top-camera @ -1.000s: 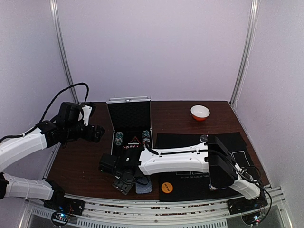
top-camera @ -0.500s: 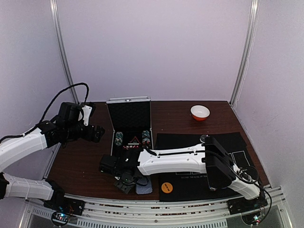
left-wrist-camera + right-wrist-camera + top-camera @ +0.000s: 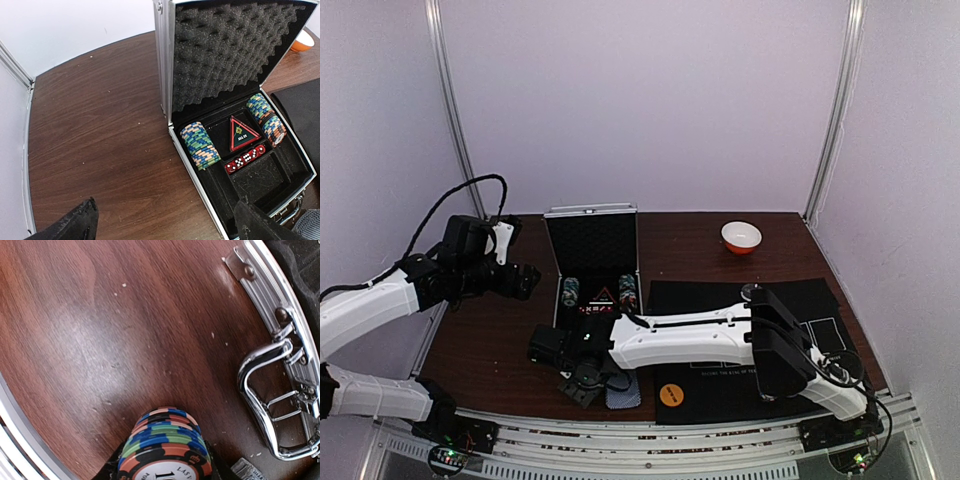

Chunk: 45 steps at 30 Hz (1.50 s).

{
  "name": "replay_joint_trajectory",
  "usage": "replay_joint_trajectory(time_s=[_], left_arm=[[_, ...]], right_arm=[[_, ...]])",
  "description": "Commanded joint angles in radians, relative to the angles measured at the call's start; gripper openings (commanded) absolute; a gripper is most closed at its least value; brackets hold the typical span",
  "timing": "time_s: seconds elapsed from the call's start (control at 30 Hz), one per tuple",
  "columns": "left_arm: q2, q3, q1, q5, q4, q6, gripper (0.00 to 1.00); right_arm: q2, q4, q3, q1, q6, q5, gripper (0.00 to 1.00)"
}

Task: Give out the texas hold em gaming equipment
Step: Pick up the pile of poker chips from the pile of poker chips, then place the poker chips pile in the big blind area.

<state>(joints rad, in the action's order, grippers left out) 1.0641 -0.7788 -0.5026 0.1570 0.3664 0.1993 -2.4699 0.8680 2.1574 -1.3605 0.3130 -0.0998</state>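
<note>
- Striped poker chips (image 3: pixel 165 440), one small stack, stand between the right gripper's (image 3: pixel 165 470) jaws, which clamp its sides (lifted or resting, I cannot tell).
- They sit over the bare table (image 3: pixel 90 340), just beside the silver case (image 3: pixel 272 285), probably to be dealt out clear of it.
- The left gripper (image 3: pixel 165 229) hangs wide open and holds nothing, apparently leaving room.
</note>
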Motion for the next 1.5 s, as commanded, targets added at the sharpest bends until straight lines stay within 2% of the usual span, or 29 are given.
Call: replay_joint_trajectory(time_s=[0.0,0.23,0.53,0.8,1.27,1.47], left_arm=[[-0.004,0.007,0.004,-0.002,-0.046,-0.014,0.98],[-0.003,0.008,0.004,-0.004,-0.047,-0.013,0.98],[0.001,0.007,0.004,-0.005,-0.049,-0.014,0.98],[0.005,0.009,0.004,-0.007,-0.047,-0.013,0.98],[0.001,0.009,0.005,-0.008,-0.048,-0.014,0.98],[0.003,0.009,0.004,-0.008,-0.048,-0.014,0.98]], right_arm=[[0.012,-0.037,-0.004,0.004,-0.002,0.028,0.0],[0.096,-0.118,-0.026,0.003,-0.01,0.043,0.0],[0.138,-0.08,-0.029,0.004,-0.004,0.019,0.0],[0.239,-0.023,-0.104,0.003,0.031,-0.039,0.0],[0.743,-0.047,-0.856,0.002,0.381,-0.096,0.0],[0.847,-0.103,-1.057,-0.01,0.487,-0.072,0.0]])
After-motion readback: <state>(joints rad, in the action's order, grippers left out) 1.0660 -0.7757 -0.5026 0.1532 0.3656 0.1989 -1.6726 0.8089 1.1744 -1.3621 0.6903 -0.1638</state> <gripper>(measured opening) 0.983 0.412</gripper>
